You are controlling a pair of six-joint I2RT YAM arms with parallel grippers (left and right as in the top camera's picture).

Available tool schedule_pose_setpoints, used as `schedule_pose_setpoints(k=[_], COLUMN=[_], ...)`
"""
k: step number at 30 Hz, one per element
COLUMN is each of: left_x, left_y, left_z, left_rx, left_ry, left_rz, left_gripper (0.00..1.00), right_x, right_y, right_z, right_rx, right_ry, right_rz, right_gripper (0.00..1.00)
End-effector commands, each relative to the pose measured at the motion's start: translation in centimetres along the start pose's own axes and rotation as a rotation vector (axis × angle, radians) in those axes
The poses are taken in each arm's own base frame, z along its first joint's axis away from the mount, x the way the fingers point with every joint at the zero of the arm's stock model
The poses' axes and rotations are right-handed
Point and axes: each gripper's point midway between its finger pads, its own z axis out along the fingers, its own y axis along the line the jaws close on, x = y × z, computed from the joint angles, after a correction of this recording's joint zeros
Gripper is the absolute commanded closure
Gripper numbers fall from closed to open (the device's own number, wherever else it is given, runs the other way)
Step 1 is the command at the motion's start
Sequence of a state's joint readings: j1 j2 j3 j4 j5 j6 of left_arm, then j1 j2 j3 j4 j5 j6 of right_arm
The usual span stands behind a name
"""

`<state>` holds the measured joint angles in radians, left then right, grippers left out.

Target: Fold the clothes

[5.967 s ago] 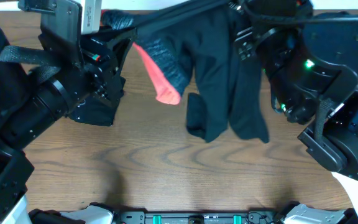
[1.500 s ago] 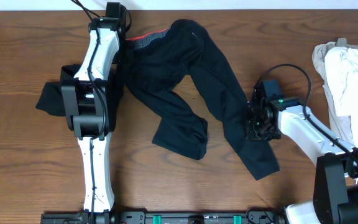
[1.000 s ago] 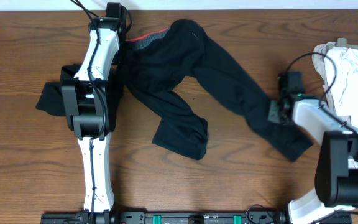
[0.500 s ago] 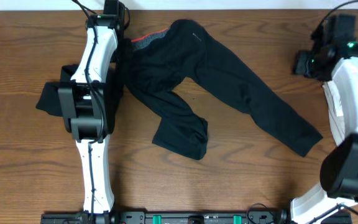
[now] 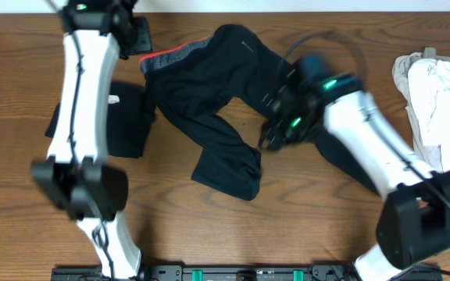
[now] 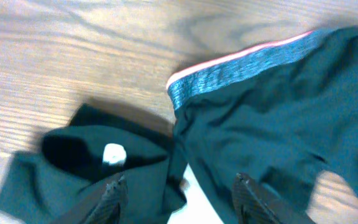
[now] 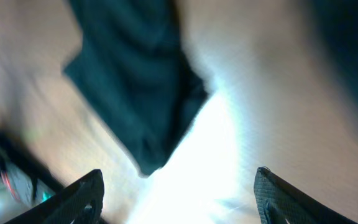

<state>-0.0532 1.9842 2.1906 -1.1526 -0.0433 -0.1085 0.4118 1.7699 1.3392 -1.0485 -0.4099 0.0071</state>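
Your left hand [image 6: 179, 186] and right hand [image 7: 179, 180] both hang open and empty. The trousers [image 5: 209, 86] sprawl across the bench [image 5: 209, 234]. They look limp and light, so I'd pinch the firmer waistband [image 5: 174, 56].

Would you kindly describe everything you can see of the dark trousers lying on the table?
The trousers are dark navy-black, soft-looking cloth, with an orange-red and grey waistband toward the far side. They lie unfolded on the wooden table. One leg bends toward the near edge and ends crumpled. The other runs right, partly hidden under the right arm. Their left edge meets a black garment.
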Motion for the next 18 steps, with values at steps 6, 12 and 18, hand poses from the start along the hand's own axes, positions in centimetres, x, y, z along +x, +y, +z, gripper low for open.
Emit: schedule_pose_setpoints(k=[6, 12, 18], left_x=[-1.5, -0.6, 0.1], left_y=[1.0, 1.4, 1.5], left_z=[-12.5, -15.5, -15.8], left_rx=[0.053, 0.059, 0.057], left_ry=[-0.245, -0.281, -0.265], left_rz=[-0.036, -0.039, -0.038], left_gripper=[0.41, 0.40, 0.40], right_x=[5.1, 5.0, 4.6], right_y=[1.8, -0.5, -1.7], right_z=[6.4, 8.1, 9.3], right_rx=[0.116, 0.338, 0.376], right_ry=[0.122, 0.009, -0.070], right_rz=[0.029, 0.184, 0.239], right_gripper=[0.21, 0.25, 0.92])
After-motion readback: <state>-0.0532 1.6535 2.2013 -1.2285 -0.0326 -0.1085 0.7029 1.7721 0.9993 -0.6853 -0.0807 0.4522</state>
